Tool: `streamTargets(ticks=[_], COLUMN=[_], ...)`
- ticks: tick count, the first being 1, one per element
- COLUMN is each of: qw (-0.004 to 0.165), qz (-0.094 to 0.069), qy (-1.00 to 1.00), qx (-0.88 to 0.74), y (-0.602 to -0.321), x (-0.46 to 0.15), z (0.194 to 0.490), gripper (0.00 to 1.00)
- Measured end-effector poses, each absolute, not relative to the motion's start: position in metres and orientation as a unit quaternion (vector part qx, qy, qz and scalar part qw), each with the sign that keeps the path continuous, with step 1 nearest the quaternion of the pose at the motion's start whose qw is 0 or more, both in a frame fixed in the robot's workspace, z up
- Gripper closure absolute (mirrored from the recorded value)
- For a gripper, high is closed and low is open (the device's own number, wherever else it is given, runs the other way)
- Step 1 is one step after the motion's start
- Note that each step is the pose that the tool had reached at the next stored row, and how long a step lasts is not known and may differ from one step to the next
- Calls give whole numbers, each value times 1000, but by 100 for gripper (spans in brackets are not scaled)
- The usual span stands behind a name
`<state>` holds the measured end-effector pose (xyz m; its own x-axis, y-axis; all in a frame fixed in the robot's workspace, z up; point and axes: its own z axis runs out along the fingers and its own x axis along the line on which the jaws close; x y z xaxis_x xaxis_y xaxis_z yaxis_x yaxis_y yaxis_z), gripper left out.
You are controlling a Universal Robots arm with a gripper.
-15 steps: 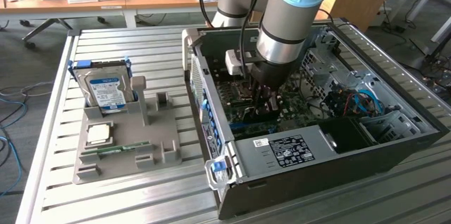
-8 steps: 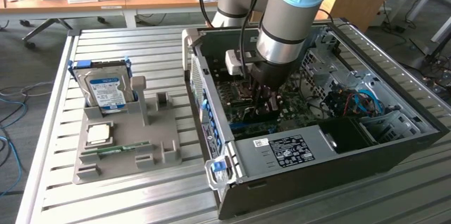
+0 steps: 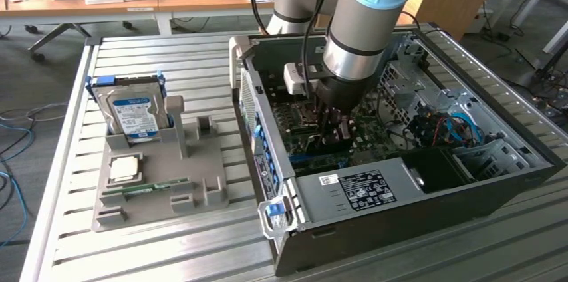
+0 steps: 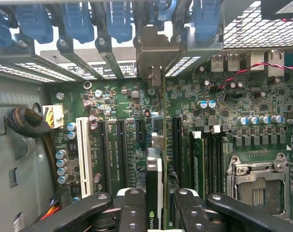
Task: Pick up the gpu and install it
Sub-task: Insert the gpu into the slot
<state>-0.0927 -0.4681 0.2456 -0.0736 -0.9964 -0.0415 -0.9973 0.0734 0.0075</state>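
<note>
Here, the thin green gpu card with silver metal bracket stands on edge inside the open black computer case, over the green motherboard; its long axis runs toward the blue rear clips, bracket end nearest them; the black gripper pinches it narrowly; the grey arm reaches steeply down.

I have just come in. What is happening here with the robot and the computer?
The robot arm reaches down into the open computer case. Its gripper is closed on the gpu, which stands on edge over the expansion slots of the motherboard, its silver bracket at the rear slot openings. Whether the card is fully seated cannot be told. On the exterior view's left, a grey tray holds a hard drive.
</note>
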Motion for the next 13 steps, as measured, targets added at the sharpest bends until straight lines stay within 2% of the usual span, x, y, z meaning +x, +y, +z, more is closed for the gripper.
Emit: streamTargets(ticks=[13], qw=[13], qz=[17], qy=[730], qx=[-684], y=[-468], x=[-93], z=[246], gripper=[74])
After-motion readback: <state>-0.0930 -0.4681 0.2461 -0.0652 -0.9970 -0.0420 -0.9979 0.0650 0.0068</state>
